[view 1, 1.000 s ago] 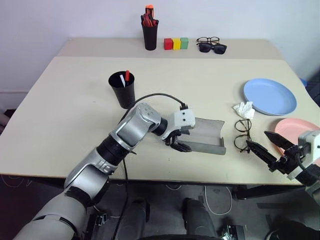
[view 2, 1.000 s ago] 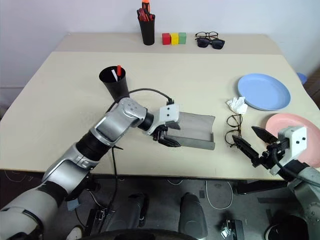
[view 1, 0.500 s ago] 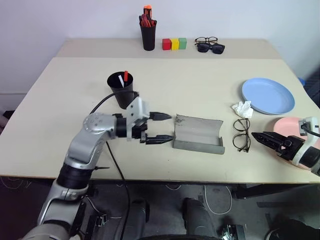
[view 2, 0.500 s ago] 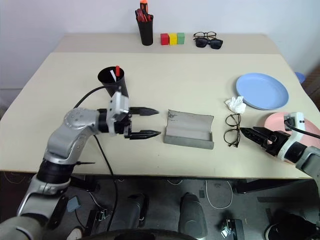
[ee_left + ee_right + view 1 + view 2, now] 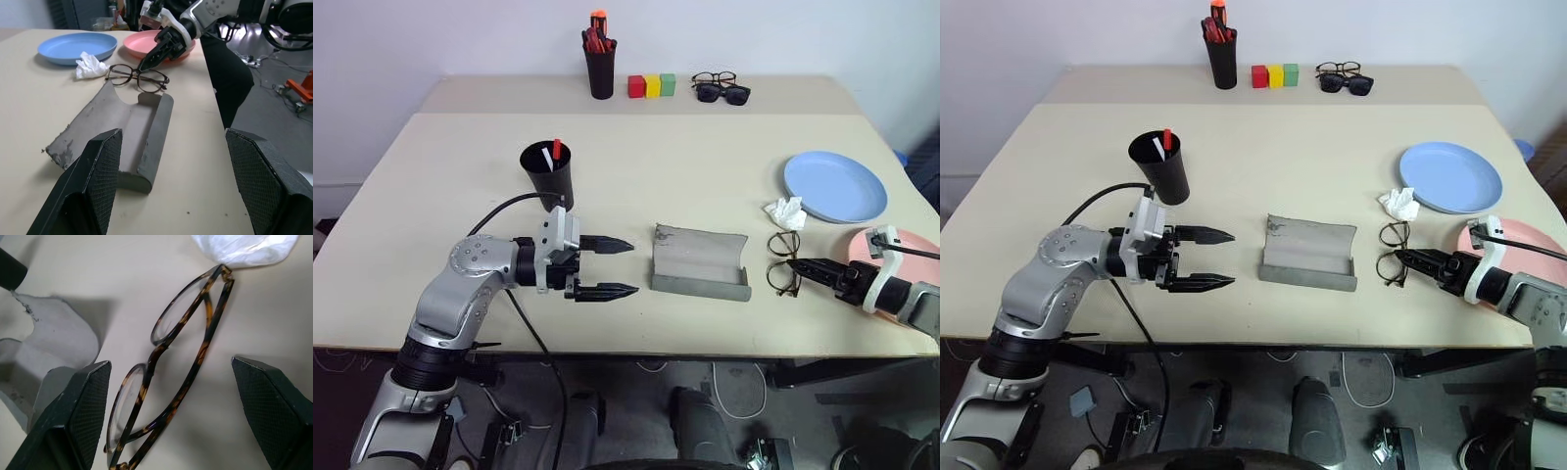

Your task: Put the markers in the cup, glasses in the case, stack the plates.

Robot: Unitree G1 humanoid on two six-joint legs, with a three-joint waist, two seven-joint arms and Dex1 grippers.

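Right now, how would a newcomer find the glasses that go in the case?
Look at the near edge of the table, right of the open grey case. The glasses lie folded there below a crumpled tissue. Clear lenses, unlike the dark sunglasses far back.

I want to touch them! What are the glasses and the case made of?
The glasses look like glossy plastic: the thin rims are mottled brown and amber, like tortoiseshell, with clear lenses. The case looks like a hard shell with a soft, matte grey lining, maybe felt; its edge looks a bit frayed.
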